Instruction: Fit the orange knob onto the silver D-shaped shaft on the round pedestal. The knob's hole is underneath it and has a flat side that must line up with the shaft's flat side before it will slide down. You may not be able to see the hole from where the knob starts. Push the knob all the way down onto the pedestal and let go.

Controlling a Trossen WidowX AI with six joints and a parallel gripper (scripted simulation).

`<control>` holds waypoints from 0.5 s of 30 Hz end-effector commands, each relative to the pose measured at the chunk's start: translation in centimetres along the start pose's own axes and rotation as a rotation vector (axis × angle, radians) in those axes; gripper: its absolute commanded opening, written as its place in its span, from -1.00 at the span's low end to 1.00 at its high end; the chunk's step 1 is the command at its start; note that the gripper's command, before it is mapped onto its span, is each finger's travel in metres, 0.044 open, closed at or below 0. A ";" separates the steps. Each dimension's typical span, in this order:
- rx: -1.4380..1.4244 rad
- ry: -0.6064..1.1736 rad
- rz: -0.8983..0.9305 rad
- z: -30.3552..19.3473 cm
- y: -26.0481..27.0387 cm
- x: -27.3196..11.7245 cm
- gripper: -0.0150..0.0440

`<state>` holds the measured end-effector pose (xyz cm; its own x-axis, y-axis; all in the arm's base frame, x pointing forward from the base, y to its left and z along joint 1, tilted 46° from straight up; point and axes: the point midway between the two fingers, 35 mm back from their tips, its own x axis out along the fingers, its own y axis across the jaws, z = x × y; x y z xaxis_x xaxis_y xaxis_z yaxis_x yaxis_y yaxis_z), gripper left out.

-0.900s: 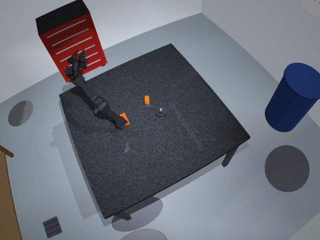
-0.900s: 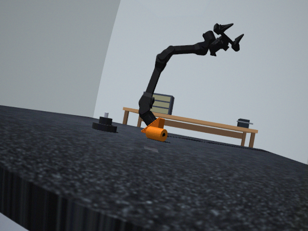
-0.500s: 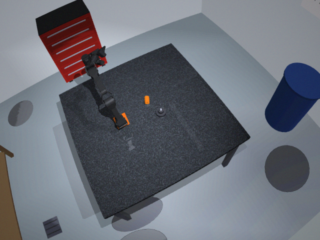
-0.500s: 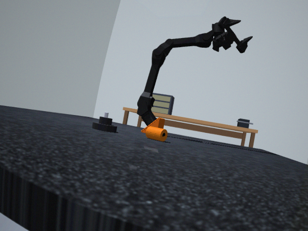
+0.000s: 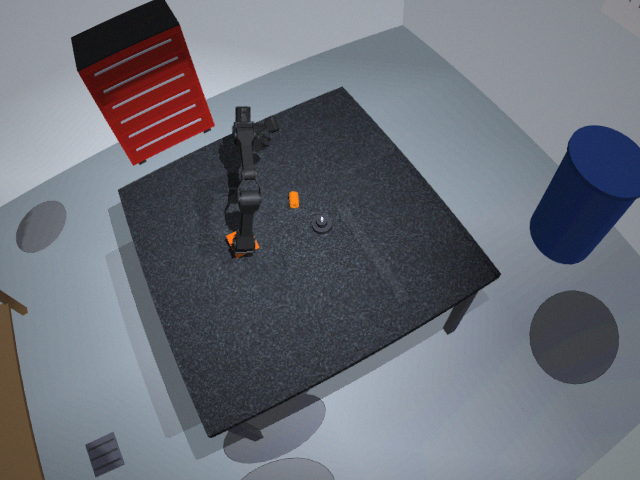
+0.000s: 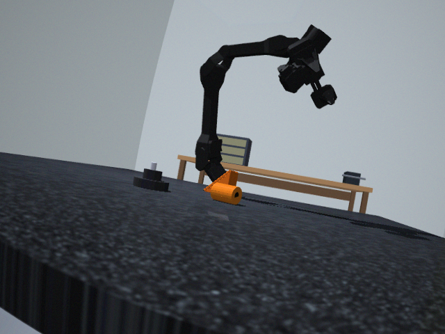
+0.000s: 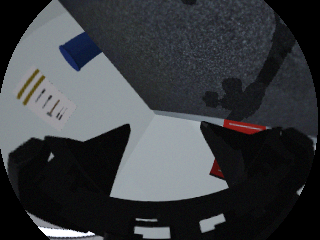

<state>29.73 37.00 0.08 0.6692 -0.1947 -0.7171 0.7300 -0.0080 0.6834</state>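
The orange knob [image 5: 294, 199] [image 6: 223, 193] lies on its side on the dark table. Its end with the dark hole faces right in the exterior view; the hole's flat side is too small to make out. The round black pedestal [image 5: 315, 228] [image 6: 151, 184] stands near the knob, with the silver shaft [image 5: 321, 219] [image 6: 154, 165] upright and bare on top. The shaft's flat side cannot be made out. My gripper [image 5: 269, 134] [image 6: 309, 88] [image 7: 166, 126] is open and empty, high up and well away from the knob and pedestal. Neither shows clearly in the wrist view.
The arm's orange base bracket [image 5: 250, 242] [image 6: 231, 178] stands on the table [image 5: 310, 320], near the knob. A red drawer cabinet [image 5: 149, 98] [image 7: 244, 126] stands beyond the table edge by the gripper. A blue barrel [image 5: 573, 211] [image 7: 82, 50] stands off the table.
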 end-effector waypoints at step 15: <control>0.043 -0.706 -0.555 25.8 -1.3 6.0 1.00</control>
<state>29.68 10.96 -1.93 -0.0026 -0.7044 -0.7098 0.9073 -0.3002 0.2945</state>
